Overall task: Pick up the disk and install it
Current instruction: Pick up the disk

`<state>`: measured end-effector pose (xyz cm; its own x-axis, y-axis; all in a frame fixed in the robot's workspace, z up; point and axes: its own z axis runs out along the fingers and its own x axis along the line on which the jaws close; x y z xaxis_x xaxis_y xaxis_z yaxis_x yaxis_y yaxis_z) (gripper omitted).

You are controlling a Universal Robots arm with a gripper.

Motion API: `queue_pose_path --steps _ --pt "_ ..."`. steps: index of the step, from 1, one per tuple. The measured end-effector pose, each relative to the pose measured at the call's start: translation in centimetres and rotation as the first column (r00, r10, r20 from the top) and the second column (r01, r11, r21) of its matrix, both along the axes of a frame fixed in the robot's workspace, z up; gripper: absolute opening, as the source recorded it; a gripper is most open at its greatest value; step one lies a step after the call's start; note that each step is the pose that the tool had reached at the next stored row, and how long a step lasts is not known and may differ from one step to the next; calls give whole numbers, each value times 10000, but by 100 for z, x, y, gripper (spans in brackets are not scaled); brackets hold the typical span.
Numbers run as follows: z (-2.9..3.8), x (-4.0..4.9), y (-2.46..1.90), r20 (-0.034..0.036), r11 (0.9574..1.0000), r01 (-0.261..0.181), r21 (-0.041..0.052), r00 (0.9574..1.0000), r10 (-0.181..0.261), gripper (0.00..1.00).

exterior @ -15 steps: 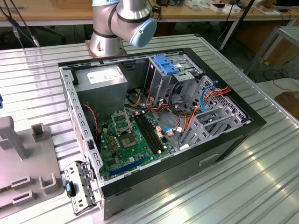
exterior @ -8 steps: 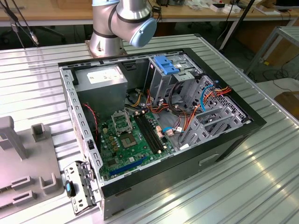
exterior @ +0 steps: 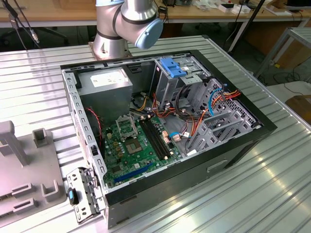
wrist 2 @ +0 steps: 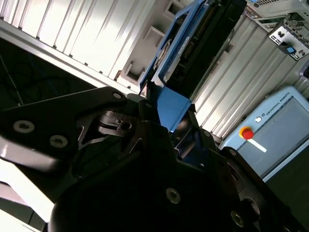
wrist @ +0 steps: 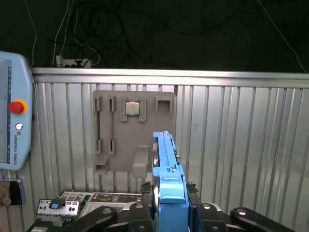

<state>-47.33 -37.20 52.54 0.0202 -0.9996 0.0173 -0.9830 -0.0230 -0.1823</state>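
Gripper clamps disk; open case holds motherboard and cables

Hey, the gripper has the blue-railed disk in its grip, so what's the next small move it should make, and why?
Probably carry it toward the grey drive cage in the open computer case. In the first wrist view the gripper is shut on the disk, which looks clear of the grey holder, so the pick seems done and the install is not.
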Motion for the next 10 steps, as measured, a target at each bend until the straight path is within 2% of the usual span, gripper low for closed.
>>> queue_pose_path --steps 10 --pt "5 0 0 2 10000 0 1 10000 0 37"
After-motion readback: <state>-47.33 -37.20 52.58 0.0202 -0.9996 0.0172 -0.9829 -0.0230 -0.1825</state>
